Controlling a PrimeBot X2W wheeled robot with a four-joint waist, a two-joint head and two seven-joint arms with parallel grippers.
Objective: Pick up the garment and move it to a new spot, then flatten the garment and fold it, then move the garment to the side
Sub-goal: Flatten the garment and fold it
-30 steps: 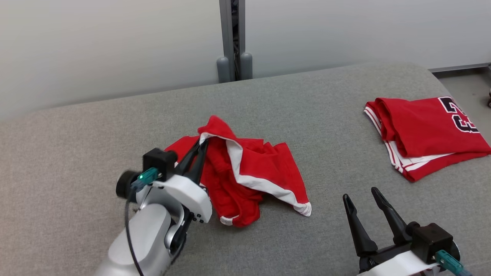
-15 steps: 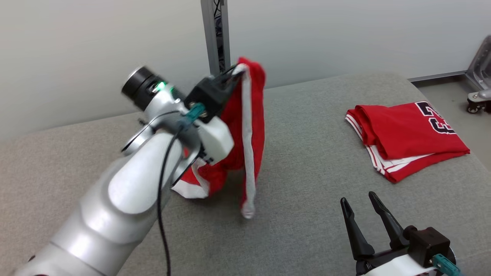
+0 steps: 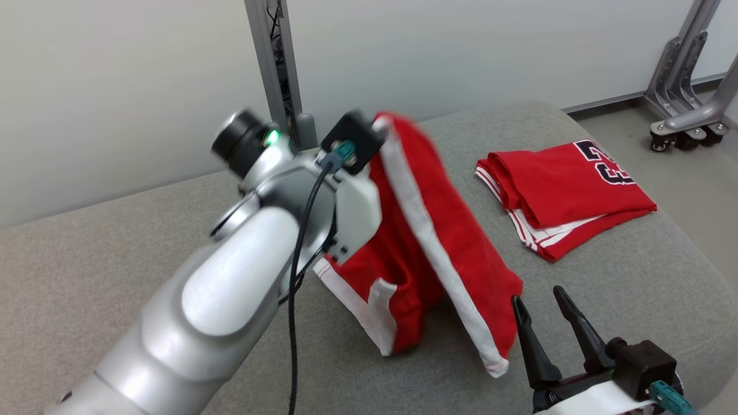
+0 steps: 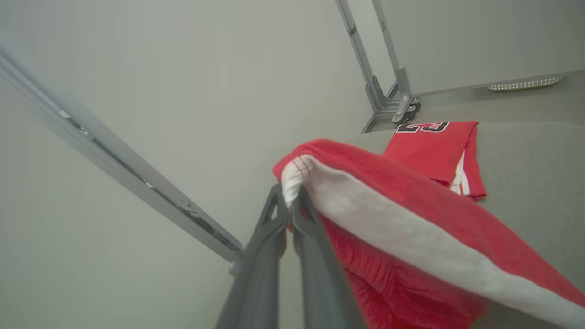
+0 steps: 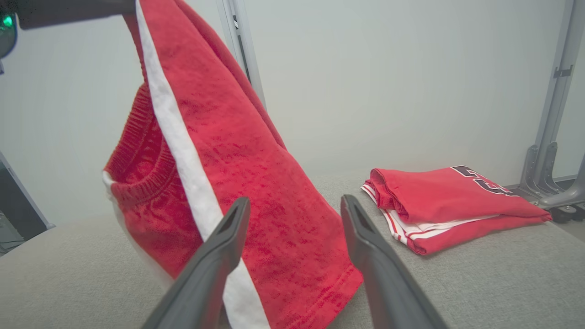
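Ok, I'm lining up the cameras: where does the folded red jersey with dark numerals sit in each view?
Head view: folded red jersey with dark numerals, upper right, on grey cushion.
Left wrist view: upper right of centre.
Right wrist view: right of centre.
Shared landmark: the hanging red garment with a white stripe.

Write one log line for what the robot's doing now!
step: pick up, move | left gripper: shut on red garment, hanging | right gripper: open | folded jersey: on grey cushion
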